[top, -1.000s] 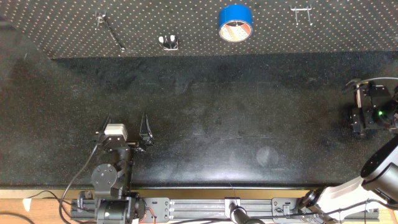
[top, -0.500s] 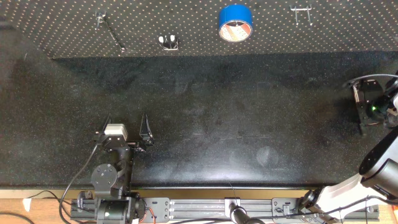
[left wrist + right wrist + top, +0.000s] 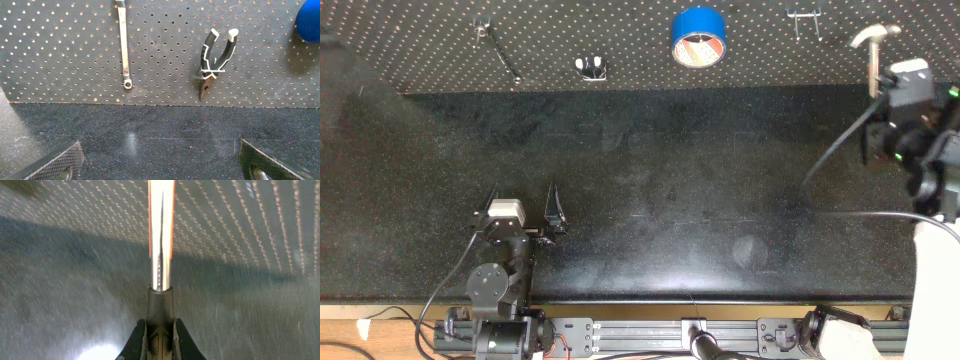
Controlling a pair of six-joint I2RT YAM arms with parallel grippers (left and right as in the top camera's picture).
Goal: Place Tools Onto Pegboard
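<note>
No writing is legible (print inside the tape roll (image 3: pixel 699 37) too small).

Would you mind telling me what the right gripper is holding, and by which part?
The right gripper holds a hammer by the black grip at its handle end.

The pegboard (image 3: pixel 620 40) stands behind the worktop (image 3: pixel 670 180). On it, left to right, hang the wrench (image 3: pixel 500 50), pliers (image 3: pixel 590 67), tape roll (image 3: pixel 699 38) and hook (image 3: pixel 805 22). Right of the hook, the hammer (image 3: pixel 873 38) is held in the right tool (image 3: pixel 159 337), in front of the pegboard. The left tool (image 3: pixel 521 195) is over the worktop's front left.
</note>
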